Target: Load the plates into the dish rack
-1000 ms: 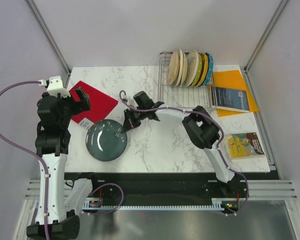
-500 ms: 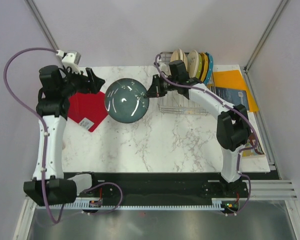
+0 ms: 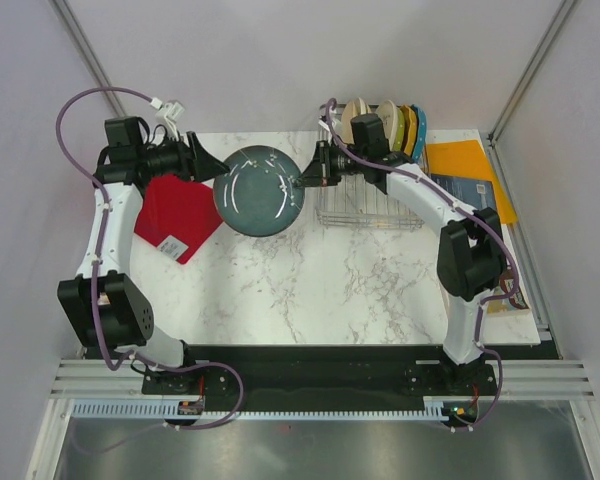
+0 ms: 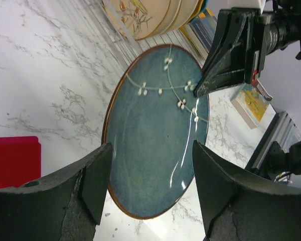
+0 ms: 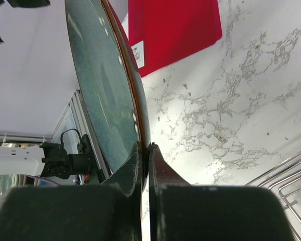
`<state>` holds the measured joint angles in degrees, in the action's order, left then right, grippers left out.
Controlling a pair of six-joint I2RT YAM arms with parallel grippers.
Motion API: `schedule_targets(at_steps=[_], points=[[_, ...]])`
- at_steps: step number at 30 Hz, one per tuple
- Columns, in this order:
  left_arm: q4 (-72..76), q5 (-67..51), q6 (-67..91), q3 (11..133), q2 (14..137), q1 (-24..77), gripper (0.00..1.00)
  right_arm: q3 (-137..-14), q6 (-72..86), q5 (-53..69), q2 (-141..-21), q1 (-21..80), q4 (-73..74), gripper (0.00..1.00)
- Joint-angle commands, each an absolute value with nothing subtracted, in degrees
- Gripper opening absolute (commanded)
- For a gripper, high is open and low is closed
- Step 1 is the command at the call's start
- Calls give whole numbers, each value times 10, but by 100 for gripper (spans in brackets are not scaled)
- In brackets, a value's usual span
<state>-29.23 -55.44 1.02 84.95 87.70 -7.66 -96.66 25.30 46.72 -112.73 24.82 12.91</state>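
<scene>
Facing left pincer (image 3: 202, 160), teal plate (image 3: 259, 190) tilts in right pincer (image 3: 302, 180).

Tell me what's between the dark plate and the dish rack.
Only the right gripper, clamped on the rim of the dark plate, with the dish rack just behind it. The top external view shows this.

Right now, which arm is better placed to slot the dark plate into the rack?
Right. Its jaws are shut on the rim of the dark teal plate, close beside the dish rack. The left jaws stand open, gripping nothing.
</scene>
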Motion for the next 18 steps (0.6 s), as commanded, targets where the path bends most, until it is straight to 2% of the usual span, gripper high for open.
schedule_targets(at_steps=[1,18], points=[[-308,-595,-29,860,889,-78,71,-1014,295,535,-1100,237,29,0],[-302,-552,-52,862,929,-77,70,-988,304,551,-1085,222,23,0]])
